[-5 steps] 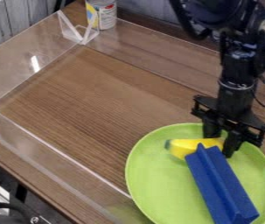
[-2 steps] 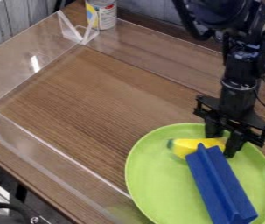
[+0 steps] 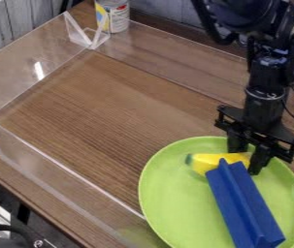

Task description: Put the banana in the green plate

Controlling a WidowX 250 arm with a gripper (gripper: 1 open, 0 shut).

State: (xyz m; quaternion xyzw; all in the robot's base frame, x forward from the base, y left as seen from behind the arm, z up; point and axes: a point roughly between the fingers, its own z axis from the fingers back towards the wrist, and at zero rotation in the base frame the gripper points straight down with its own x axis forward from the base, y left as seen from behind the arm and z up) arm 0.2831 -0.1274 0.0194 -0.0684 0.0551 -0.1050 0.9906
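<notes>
The yellow banana (image 3: pixel 214 161) lies inside the green plate (image 3: pixel 173 197) near its far rim. Its right end runs in between the black fingers of my gripper (image 3: pixel 255 157). The gripper points straight down over the plate and is shut on that end of the banana. A blue rectangular block (image 3: pixel 244 205) lies in the plate too, just in front of the banana and touching it. The banana's right tip is hidden by the fingers.
A clear plastic wall (image 3: pixel 33 68) borders the wooden table (image 3: pixel 123 107) on the left and front. A metal can with a white, yellow and blue label (image 3: pixel 111 14) stands at the back left. Cables hang behind the arm at the top right.
</notes>
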